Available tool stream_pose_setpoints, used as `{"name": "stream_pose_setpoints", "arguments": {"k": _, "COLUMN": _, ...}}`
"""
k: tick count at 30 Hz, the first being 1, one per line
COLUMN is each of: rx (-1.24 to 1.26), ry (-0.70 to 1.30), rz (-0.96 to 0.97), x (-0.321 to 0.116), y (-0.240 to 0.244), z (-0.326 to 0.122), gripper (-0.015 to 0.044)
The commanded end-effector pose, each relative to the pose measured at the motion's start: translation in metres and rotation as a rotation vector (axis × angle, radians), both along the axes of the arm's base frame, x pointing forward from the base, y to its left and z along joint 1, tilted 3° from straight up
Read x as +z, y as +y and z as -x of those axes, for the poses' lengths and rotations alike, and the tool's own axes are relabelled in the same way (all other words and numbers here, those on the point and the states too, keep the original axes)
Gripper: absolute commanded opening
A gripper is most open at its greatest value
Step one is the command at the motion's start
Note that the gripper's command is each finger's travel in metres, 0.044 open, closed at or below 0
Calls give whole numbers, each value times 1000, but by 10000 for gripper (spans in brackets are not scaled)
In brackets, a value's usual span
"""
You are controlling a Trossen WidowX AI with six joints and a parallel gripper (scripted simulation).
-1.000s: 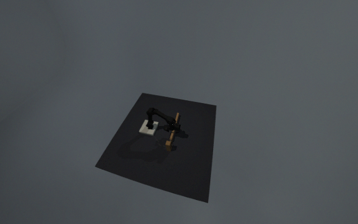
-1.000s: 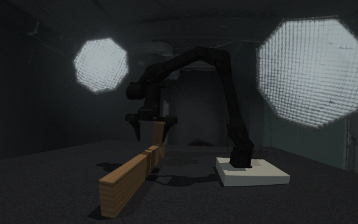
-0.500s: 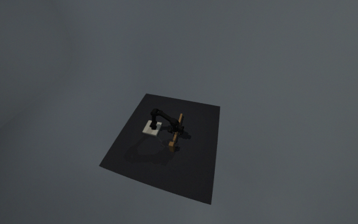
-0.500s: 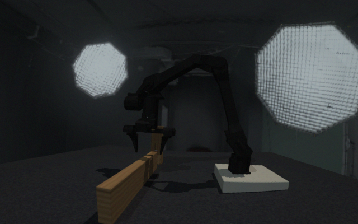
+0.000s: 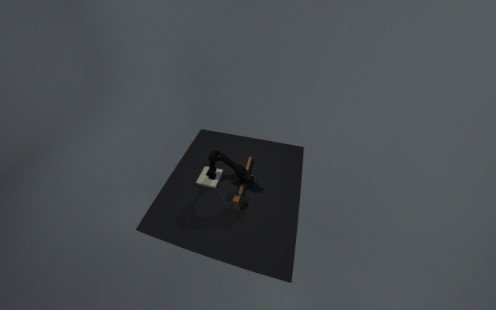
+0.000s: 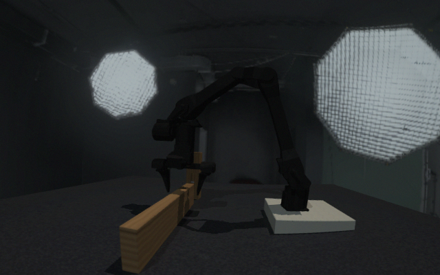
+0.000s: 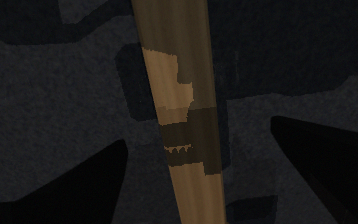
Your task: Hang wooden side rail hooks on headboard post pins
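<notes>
The wooden side rail [image 5: 249, 164] [image 6: 155, 220] [image 7: 200, 195] stands on its narrow edge on the table, its far end resting there. Its other end is near the upright wooden headboard post [image 5: 237, 201] [image 6: 198, 159]; the hooks and pins cannot be made out, so I cannot tell whether they touch. My gripper [image 5: 243, 181] [image 6: 183, 192] [image 7: 197, 134] is open and points down over the rail. In the wrist view its fingers are on either side of the rail, with space between each finger and the wood. It holds nothing.
The dark table top [image 5: 275, 232] [image 6: 234, 254] carries everything. The arm's white base plate [image 5: 204, 179] [image 6: 314, 225] lies beside the rail, and the arm arches from it to the rail. Shadows of the arm fall across the table and the rail.
</notes>
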State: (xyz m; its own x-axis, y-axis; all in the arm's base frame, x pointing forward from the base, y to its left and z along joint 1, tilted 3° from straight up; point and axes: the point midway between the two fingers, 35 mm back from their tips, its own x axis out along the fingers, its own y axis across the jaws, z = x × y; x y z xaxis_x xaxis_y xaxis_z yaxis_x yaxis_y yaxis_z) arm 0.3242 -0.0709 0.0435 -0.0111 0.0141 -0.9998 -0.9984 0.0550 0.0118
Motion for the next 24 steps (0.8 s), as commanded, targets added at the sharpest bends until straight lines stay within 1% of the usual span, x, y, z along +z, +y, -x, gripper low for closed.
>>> {"name": "stream_pose_setpoints", "arguments": {"k": 1, "rx": 3, "ry": 11, "rz": -6, "x": -11, "y": 1, "z": 3, "gripper": 440}}
{"name": "stream_pose_setpoints", "arguments": {"k": 14, "rx": 3, "ry": 12, "rz": -6, "x": -31, "y": 2, "z": 5, "gripper": 440}}
{"name": "stream_pose_setpoints", "arguments": {"k": 20, "rx": 3, "ry": 12, "rz": -6, "x": -32, "y": 2, "z": 5, "gripper": 440}}
{"name": "stream_pose_setpoints", "arguments": {"k": 24, "rx": 3, "ry": 12, "rz": -6, "x": -32, "y": 2, "z": 5, "gripper": 335}}
